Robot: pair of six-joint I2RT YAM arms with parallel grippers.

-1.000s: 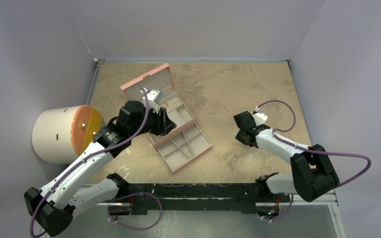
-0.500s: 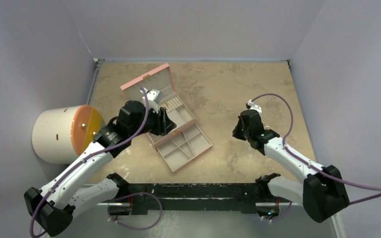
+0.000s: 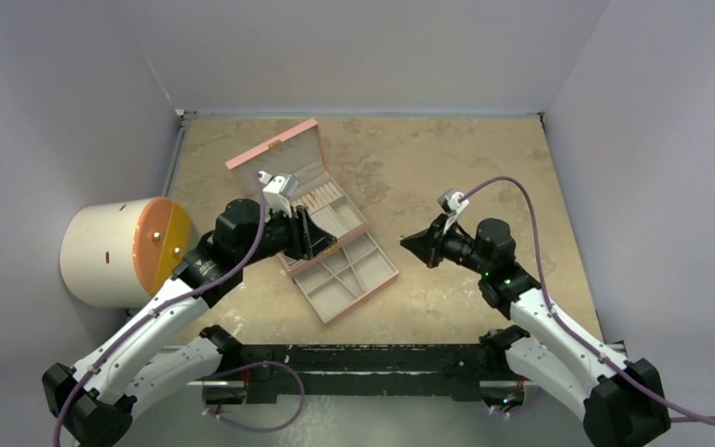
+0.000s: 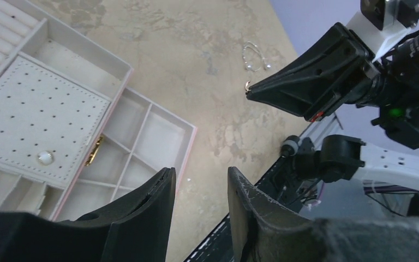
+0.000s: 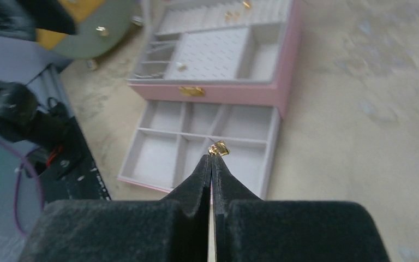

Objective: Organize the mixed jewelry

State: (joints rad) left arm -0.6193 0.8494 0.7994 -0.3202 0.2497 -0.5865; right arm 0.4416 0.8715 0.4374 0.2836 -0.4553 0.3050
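My right gripper [image 5: 211, 157] is shut on a tiny gold ring [image 5: 218, 148] that pokes out of its tips, in the air just right of the pink box's pulled-out drawer [image 5: 273, 143]. The left wrist view shows those tips [image 4: 249, 94] with the gold ring [image 4: 247, 84] at their point. Thin silver jewelry pieces [image 4: 253, 57] lie on the table beyond. Small gold pieces [image 5: 230, 15] sit in the box's ring rolls, and a pearl stud [image 4: 45, 158] sits on the perforated pad. My left gripper [image 4: 200, 172] hangs open and empty over the drawer's edge [image 4: 188, 144].
The pink compartmented box [image 3: 279, 154] stands open left of centre, lid up and drawer [image 3: 349, 279] pulled toward me. A white cylinder with an orange face [image 3: 116, 251] lies at the left wall. Grey walls enclose the table on three sides.
My right arm has swung round and stretched left, its shut tips now pointing at the box drawer. The left arm has shifted slightly; its jaws stay the same.
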